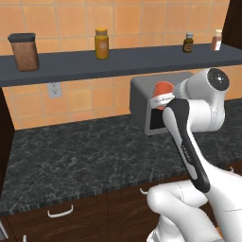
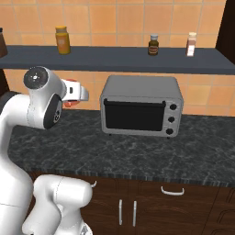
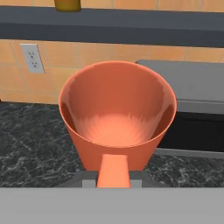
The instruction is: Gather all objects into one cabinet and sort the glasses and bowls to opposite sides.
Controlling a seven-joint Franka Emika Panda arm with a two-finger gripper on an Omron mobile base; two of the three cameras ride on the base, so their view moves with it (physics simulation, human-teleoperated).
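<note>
My gripper [image 3: 113, 177] is shut on a coral orange-red cup [image 3: 117, 116], one of the glasses, and holds it in the air above the dark marble counter [image 1: 80, 151]. The hand view looks straight into the cup's open mouth. In the left base view the cup [image 1: 164, 88] sits at the hand [image 1: 163, 100], in front of the toaster oven. From the right, the gripper [image 2: 73, 93] and a sliver of the cup [image 2: 68, 104] show left of the oven. A dark brown cabinet side [image 2: 227, 27] stands at the upper right. The bowls are out of view.
A grey toaster oven [image 2: 140, 105] stands on the counter against the tiled wall. Above it a dark shelf [image 1: 118, 61] carries a brown canister [image 1: 24, 52], a yellow jar [image 1: 101, 43] and two small bottles [image 1: 188, 43]. Lower cabinets [image 2: 172, 202] run under the counter edge.
</note>
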